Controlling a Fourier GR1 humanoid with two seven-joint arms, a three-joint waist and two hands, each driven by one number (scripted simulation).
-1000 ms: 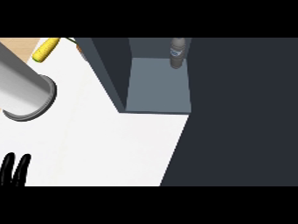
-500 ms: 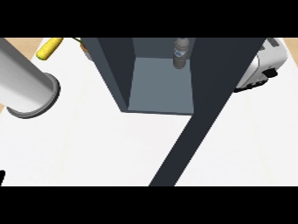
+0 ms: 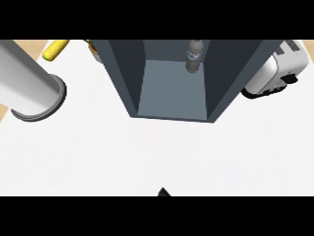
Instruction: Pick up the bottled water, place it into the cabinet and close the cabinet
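Note:
The dark blue-grey cabinet (image 3: pixel 119 78) stands at the top centre, its front open toward me and its lighter floor showing. The bottled water (image 3: pixel 194 57), grey with a pale label, stands upright inside, deep at the back and slightly right of the middle. Nothing touches it. Neither hand shows in the head view. A tiny black tip (image 3: pixel 163 192) pokes up at the lower edge; I cannot tell what it is. No cabinet door can be made out.
A thick white cylinder with a grey end (image 3: pixel 23 85) lies at the left. A yellow item (image 3: pixel 55 50) sits at the top left beside the cabinet. A white toaster (image 3: pixel 278 71) stands just right of the cabinet. White counter (image 3: pixel 159 152) spreads in front.
The dark panel that covered the right side has gone from view, baring the counter and the toaster. The left hand's black fingers slid out at the lower left. The cabinet now sits central.

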